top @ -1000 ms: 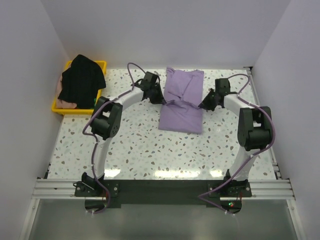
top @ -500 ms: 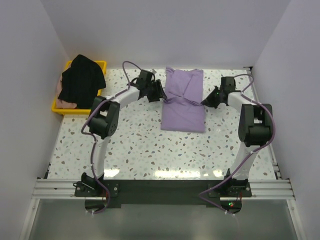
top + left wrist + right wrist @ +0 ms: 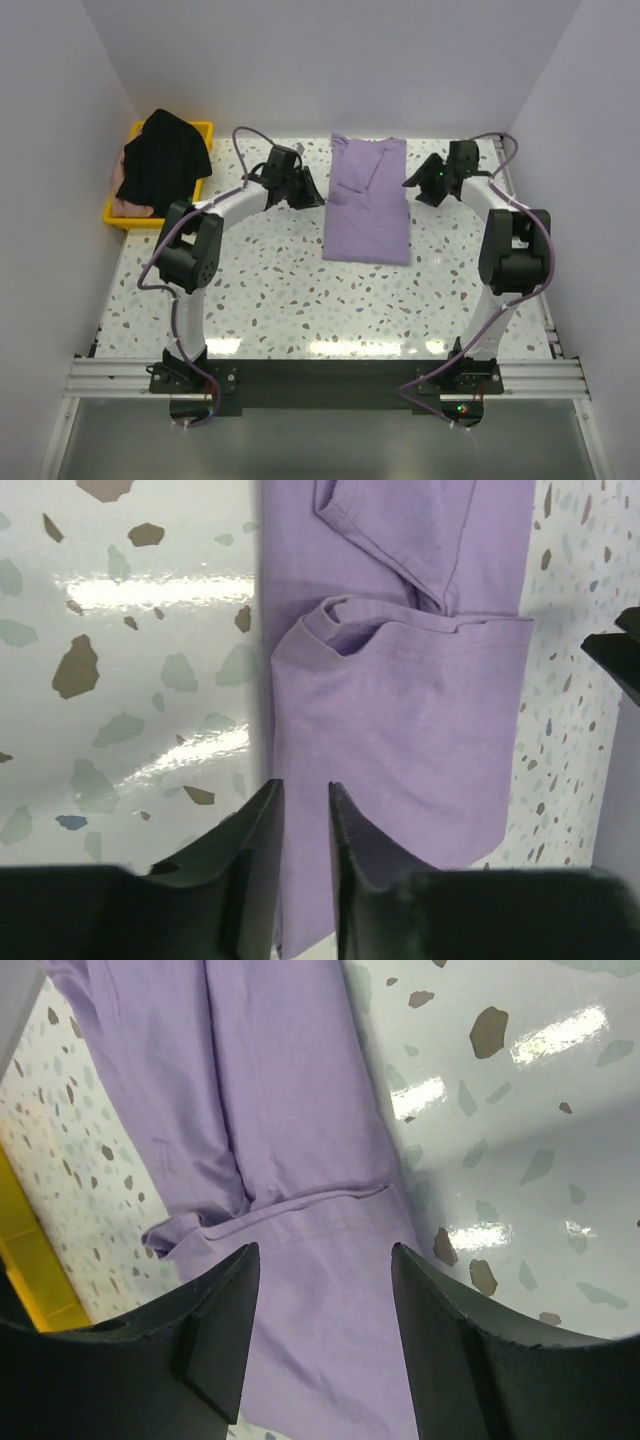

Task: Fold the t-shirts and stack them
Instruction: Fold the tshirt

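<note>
The lavender t-shirt (image 3: 368,200) lies folded into a long strip at the back middle of the table, also seen in the left wrist view (image 3: 400,730) and the right wrist view (image 3: 290,1160). My left gripper (image 3: 311,191) hovers just off its left edge; its jaws (image 3: 305,785) stand a narrow gap apart with nothing between them. On the other side, my right gripper (image 3: 413,183) is open wide (image 3: 323,1248) and empty above the shirt's right edge. A black t-shirt (image 3: 165,165) drapes over a pale pink one (image 3: 125,207) at the far left.
A yellow tray (image 3: 203,128) at the back left corner holds the black and pink shirts. White walls close the table on three sides. The speckled tabletop (image 3: 280,290) lies in front of the lavender shirt.
Both grippers have let go of the lavender shirt's middle and drawn outward and back. The shirt now lies flatter and straighter.
</note>
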Controlling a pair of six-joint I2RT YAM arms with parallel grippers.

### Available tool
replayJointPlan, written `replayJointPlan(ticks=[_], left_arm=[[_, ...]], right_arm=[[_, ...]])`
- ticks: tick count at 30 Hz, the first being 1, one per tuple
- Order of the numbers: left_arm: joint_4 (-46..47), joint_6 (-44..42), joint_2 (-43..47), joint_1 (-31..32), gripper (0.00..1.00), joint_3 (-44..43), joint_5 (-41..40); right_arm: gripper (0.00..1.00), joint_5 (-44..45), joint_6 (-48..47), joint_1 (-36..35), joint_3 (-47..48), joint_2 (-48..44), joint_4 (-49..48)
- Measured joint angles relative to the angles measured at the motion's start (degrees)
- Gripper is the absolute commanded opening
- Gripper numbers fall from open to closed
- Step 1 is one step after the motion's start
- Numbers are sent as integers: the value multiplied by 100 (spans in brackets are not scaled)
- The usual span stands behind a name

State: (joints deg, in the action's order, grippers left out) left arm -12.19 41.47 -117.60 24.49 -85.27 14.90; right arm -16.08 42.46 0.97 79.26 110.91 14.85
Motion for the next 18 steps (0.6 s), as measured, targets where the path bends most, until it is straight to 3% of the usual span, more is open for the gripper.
replayJointPlan(ticks=[3, 10, 18], left_arm=[[87, -9, 4, 94, 16, -17, 17], [107, -24, -634, 411, 13, -944, 118], [197, -44, -1528, 396, 13, -1611, 144]], right_arm=[[57, 315, -216, -190, -63, -199, 118], [52, 938, -774, -1165, 33, -369, 358], [48, 1281, -1226, -1539, 949, 551, 564]])
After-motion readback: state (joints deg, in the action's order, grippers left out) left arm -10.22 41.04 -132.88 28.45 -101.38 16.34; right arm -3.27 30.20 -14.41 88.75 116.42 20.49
